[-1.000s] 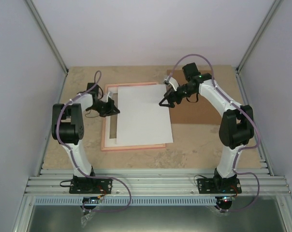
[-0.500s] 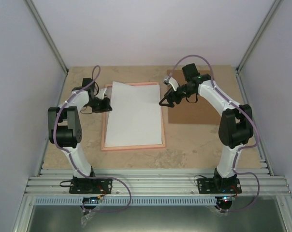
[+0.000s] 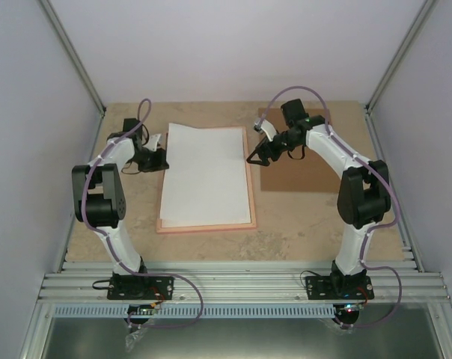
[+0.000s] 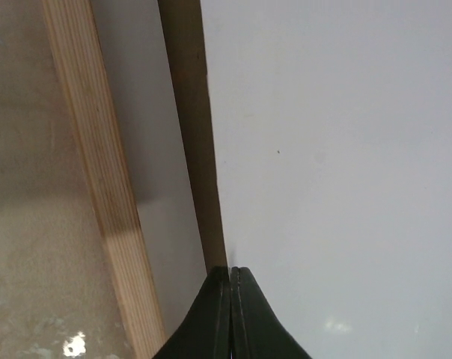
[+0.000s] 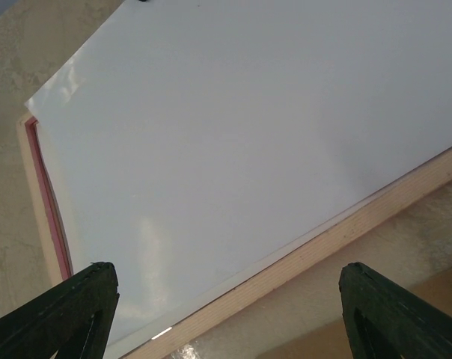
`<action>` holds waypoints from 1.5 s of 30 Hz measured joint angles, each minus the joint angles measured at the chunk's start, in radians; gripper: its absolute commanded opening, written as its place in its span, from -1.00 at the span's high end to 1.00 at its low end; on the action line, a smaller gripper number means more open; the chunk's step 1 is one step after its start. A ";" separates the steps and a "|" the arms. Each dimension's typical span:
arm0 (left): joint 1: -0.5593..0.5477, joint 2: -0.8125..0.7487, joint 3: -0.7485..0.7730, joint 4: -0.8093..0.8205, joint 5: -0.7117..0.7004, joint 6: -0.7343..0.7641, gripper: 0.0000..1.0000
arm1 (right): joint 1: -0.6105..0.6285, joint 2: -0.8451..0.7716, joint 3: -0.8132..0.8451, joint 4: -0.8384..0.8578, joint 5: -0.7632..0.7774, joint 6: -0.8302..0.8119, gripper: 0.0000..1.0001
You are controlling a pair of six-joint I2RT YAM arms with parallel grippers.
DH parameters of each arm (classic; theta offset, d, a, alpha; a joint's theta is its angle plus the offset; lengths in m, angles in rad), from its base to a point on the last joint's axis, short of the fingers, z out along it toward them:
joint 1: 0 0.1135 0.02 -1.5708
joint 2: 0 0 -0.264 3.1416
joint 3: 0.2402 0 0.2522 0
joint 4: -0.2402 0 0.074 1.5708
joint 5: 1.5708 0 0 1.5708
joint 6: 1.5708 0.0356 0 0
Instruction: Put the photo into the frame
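On the left, my left gripper [image 3: 157,158] sits at the left edge of the photo [image 3: 207,176]. In its wrist view the two fingers are pressed together, and the sheet's edge runs straight into the seam between them, so I read it as pinching the photo. That edge stands a little off the surface, with a strip of the frame's brown backing showing beside it. A grey strip and then the pale wooden side of the frame [image 3: 206,226] lie further left.

The photo lies white side up on the frame and covers almost all of it. I cannot see the printed face. It sits slightly skewed: its far left corner reaches over the frame's far rail, while the pink border shows along the near side and down the right side.

To the right, my right gripper [image 3: 254,158] hovers at the frame's far right corner, well above the sheet. Its wrist view shows the fingers spread wide with nothing between them, and the photo and the right rail pass below.

Further right, the brown board [image 3: 304,179] lies flat on the table [image 3: 316,224], beside the frame and under the right arm
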 measured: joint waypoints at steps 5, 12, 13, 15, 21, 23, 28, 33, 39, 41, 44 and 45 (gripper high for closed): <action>0.011 0.000 -0.050 0.008 0.043 -0.071 1.00 | 0.000 0.010 0.000 0.000 0.010 0.000 -0.64; 0.023 0.000 -0.120 0.033 0.086 -0.144 1.00 | 0.000 0.013 0.000 0.000 0.015 0.000 -0.63; 0.023 0.000 -0.120 0.035 0.089 -0.145 1.00 | 0.000 0.013 0.000 0.001 0.015 0.001 -0.63; 0.023 0.000 -0.119 0.039 0.089 -0.148 1.00 | 0.000 0.013 0.000 0.001 0.015 0.001 -0.63; 0.023 0.000 -0.118 0.046 0.087 -0.149 1.00 | 0.000 0.019 0.000 0.006 0.015 0.004 -0.62; 0.023 0.000 -0.117 0.047 0.081 -0.149 1.00 | 0.000 0.023 0.000 0.007 0.015 0.004 -0.62; 0.021 -0.002 -0.116 0.050 0.057 -0.141 0.59 | 0.005 0.024 -0.021 0.011 0.019 -0.004 -0.59; 0.021 -0.037 -0.117 0.047 -0.004 -0.119 -0.11 | 0.031 0.023 -0.081 0.026 0.051 -0.033 -0.55; 0.021 -0.161 -0.117 0.048 -0.126 -0.047 -0.32 | 0.069 0.002 -0.151 0.032 0.083 -0.077 -0.37; 0.021 -0.187 -0.117 0.053 -0.154 -0.026 -0.32 | 0.083 -0.012 -0.171 0.036 0.093 -0.093 -0.30; 0.021 -0.196 -0.117 0.062 -0.175 0.003 -0.34 | 0.117 -0.032 -0.203 0.048 0.103 -0.109 -0.28; 0.021 -0.196 -0.117 0.064 -0.174 0.010 -0.35 | 0.126 -0.035 -0.211 0.053 0.104 -0.110 -0.28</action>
